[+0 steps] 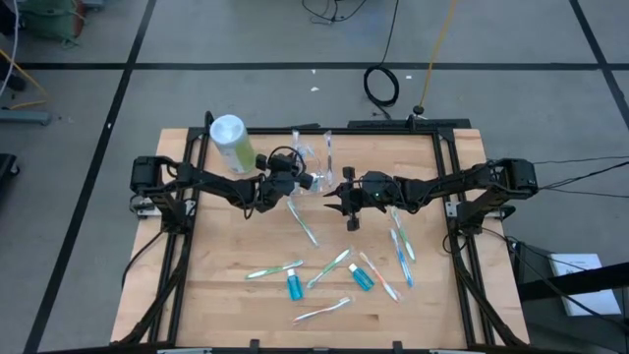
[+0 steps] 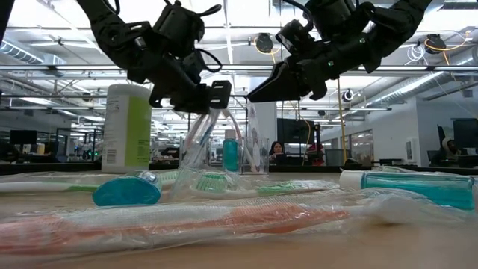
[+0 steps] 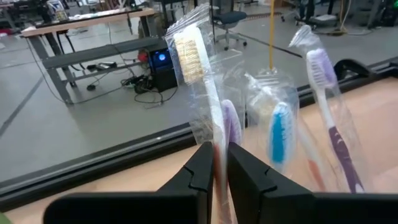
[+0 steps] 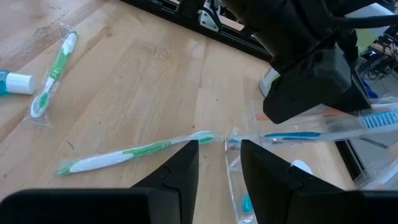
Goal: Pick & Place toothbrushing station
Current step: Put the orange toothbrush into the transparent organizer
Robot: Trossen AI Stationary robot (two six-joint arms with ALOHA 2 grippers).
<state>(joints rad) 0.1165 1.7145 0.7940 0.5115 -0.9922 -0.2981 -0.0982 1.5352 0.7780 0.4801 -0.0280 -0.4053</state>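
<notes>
The toothbrushing station (image 1: 316, 152), a clear thin-walled holder just beside the green canister (image 1: 231, 144), looks light, tippy and slippery; wrapped brushes are best pinched mid-handle. The left gripper (image 3: 214, 163), near the station, is closed on a wrapped toothbrush (image 3: 198, 74). The right gripper (image 4: 219, 155) hangs slightly open, empty, close beside the station

A robotics lab in an open-plan industrial hall: a wooden table (image 1: 236, 315) in a black metal frame stands on a grey concrete floor (image 1: 79, 128) marked with dark tape lines, cables (image 1: 381, 84) trailing behind it, workbenches (image 3: 87, 28), monitors (image 2: 467, 134) and ceiling pipes (image 2: 418, 69) beyond.
</notes>
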